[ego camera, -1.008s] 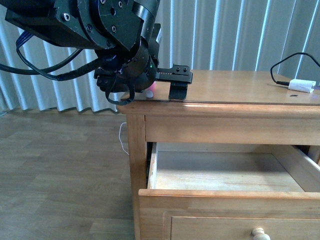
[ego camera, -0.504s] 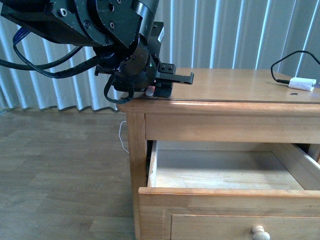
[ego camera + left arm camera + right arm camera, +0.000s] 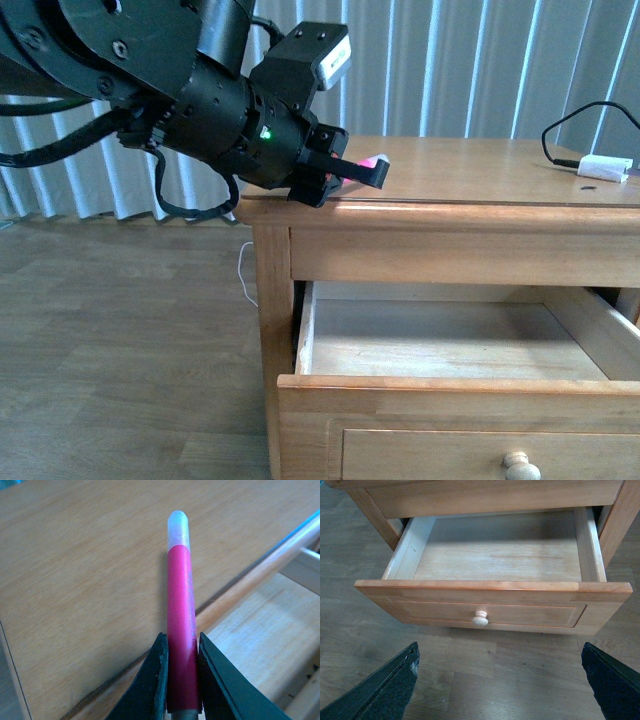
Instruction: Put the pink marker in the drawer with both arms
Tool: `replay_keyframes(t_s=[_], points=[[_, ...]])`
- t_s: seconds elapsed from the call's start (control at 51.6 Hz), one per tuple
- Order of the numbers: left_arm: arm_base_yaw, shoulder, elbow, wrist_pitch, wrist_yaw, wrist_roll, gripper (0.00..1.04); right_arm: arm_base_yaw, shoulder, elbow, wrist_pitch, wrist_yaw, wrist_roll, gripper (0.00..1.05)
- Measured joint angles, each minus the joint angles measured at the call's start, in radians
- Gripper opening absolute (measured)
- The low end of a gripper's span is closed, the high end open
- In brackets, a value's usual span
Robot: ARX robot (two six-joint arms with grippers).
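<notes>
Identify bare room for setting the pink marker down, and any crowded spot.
Free: the drawer floor between its side walls; the cabinet top between left gripper and white adapter. Crowded: the top's left corner, where the gripper clamps the pink marker.

home rm: nightstand [image 3: 470, 178], vert blinds [image 3: 450, 70]

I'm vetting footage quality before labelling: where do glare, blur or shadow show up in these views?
Front view: bright blinds backlight the scene; glare streaks the front edge of the cabinet top. Left wrist view: pink marker sharp, its pale cap washed out. Right wrist view: drawer shaded at the back, right gripper's fingers nearly black.
</notes>
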Motion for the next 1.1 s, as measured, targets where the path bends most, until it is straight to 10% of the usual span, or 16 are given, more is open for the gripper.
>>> replay_keyframes(t_s=[0.31, 1.105], points=[[-0.051, -0.084, -0.129, 0.03, 0.104, 0.114, 0.15, 0.0, 0.0, 0.0, 0.0, 0.0, 0.0, 0.96], [-0.11, 0.215, -0.113, 0.156, -0.024, 0.119, 0.26, 0.0, 0.0, 0.0, 0.0, 0.0, 0.0, 0.96]])
